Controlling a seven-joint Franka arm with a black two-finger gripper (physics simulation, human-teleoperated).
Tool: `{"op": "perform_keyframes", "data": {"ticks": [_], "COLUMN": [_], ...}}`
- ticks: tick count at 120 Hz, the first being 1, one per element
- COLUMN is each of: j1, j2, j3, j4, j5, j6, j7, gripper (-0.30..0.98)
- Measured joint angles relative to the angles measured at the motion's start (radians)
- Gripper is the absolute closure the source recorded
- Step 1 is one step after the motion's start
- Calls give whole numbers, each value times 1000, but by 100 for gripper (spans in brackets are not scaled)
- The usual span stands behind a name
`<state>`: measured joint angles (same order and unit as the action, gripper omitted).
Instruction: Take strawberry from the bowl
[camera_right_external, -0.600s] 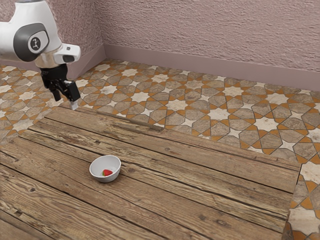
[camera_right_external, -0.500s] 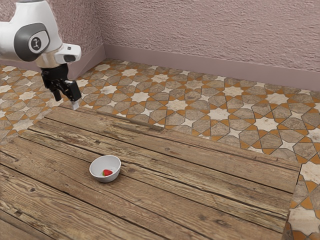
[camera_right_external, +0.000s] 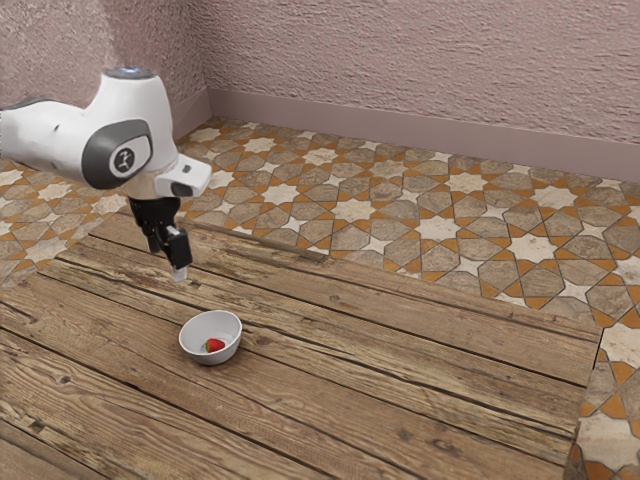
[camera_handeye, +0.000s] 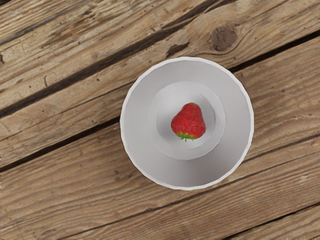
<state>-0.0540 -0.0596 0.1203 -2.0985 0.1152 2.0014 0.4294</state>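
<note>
Our two-finger gripper (camera_right_external: 167, 262), jaws spread and empty, hangs over the plank table (camera_right_external: 400, 360) toward eleven o'clock from the white bowl (camera_right_external: 208, 325) (exterior view). The strawberry (camera_handeye: 189, 121) lies inside, on the bowl's floor; we judge that final approach, grasp and removal remain.

Plank table (camera_right_external: 400, 365), white bowl (camera_handeye: 167, 167) (upright)

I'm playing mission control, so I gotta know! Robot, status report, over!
Gripper open and empty, above the table. Strawberry inside white bowl. Nothing covering it. Over.
</note>
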Motion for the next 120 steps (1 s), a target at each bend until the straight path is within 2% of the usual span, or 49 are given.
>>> {"op": "perform_keyframes", "data": {"ticks": [39,53,62,88,102,120], "j1": [42,-8,-32,-22,-18,-6], "j2": [118,153,164,193,214,248], "j3": [-20,-29,-31,-31,-30,-28], "j4": [-63,-64,-68,-72,-71,-73], "j5": [20,17,12,-10,-33,-49], "j6": [148,178,190,213,235,268], "j7": [280,352,389,473,507,541], "gripper": [0,1,8,30,35,36]}}
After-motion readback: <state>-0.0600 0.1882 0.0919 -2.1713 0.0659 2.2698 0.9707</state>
